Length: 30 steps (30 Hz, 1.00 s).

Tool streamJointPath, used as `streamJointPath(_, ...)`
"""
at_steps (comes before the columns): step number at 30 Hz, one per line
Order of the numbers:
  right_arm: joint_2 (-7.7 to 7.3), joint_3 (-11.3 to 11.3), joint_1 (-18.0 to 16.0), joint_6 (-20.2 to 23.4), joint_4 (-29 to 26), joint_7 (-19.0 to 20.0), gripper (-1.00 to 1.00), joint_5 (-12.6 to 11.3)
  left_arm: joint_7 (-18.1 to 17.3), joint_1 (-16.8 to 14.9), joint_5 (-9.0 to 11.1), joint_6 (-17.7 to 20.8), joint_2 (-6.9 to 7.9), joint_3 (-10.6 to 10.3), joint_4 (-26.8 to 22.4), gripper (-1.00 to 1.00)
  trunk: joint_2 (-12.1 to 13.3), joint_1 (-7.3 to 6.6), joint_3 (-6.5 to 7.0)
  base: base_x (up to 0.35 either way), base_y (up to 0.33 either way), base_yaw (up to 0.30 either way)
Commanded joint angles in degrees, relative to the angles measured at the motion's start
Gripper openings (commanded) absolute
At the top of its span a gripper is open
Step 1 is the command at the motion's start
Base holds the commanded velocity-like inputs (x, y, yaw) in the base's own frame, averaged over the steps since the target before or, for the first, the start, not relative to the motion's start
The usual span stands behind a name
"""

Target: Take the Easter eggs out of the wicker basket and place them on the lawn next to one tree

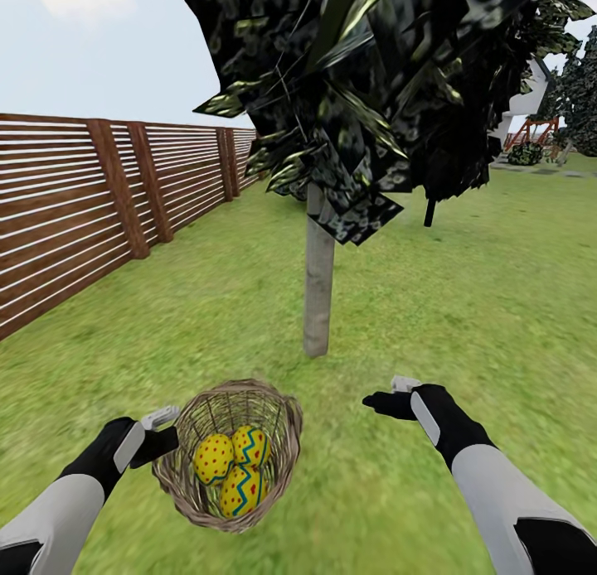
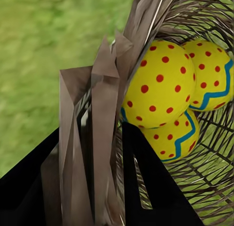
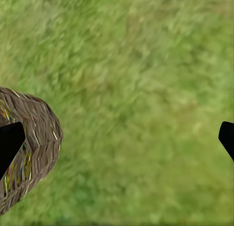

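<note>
Mottled green lawn [image 1: 464,293] runs back to a brown slatted fence [image 1: 75,210] on the robot's left, and a tree [image 1: 318,285] with a straight pale grey trunk and dark blocky foliage stands upright ahead, between and beyond the two arms.

Just to the right of the left gripper [image 1: 162,430] sits the wicker basket [image 1: 282,467], brown and woven, round and tapering toward its base. It is tipped so that its mouth faces up and toward the camera, its long axis leaning back toward the tree. In the left wrist view the basket's rim [image 2: 97,133] stands between the two black fingers [image 2: 146,187], which pinch it from either side, one finger outside the wall and one inside.

Inside lie the three Easter eggs, yellow with red dots and a blue-green zigzag band. One egg [image 1: 213,459] lies nearest the left gripper, a second [image 1: 251,445] just beside it on the far side, and a third [image 1: 240,490] toward the near side of the basket, all touching one another. The third's long axis runs roughly up the basket's slope; for the other two it is hard to tell.

Well to the right of the basket, the right gripper [image 1: 390,401] hovers over bare grass with its fingers [image 3: 9,143] spread wide apart, holding nothing.
</note>
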Motion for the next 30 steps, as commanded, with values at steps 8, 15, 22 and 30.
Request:
streamJointPath(8, 0.01, -0.1, 0.0, 0.3, 0.0, 0.2, 1.0, 0.0, 0.2, 0.0, 1.0, 0.3, 0.0, 0.2, -0.1, -1.0, -3.3, 1.76, -1.49, 0.0, 0.0, 0.0)
streamJointPath(15, 0.01, -0.1, 0.0, 0.3, 0.0, 0.2, 1.0, 0.0, 0.2, 0.0, 1.0, 0.4, 0.0, 0.2, -0.1, -1.0, -6.1, 3.3, -2.75, 0.0, 0.0, 0.0)
streamJointPath(22, -0.03, -0.2, 0.0, 0.3, 0.0, 0.2, 1.0, 0.0, 0.2, 0.0, 1.0, 0.4, 0.0, 0.2, -0.1, -1.0, -8.9, 4.83, -4.01, 0.0, 0.0, 0.0)
streamJointPath(30, 0.01, -0.2, 0.0, 0.3, 0.1, 0.2, 1.0, 0.0, 0.2, 0.0, 1.0, 0.4, -0.09, 0.2, -0.1, -1.0, -12.1, 6.59, -5.44, 0.0, 0.0, 0.0)
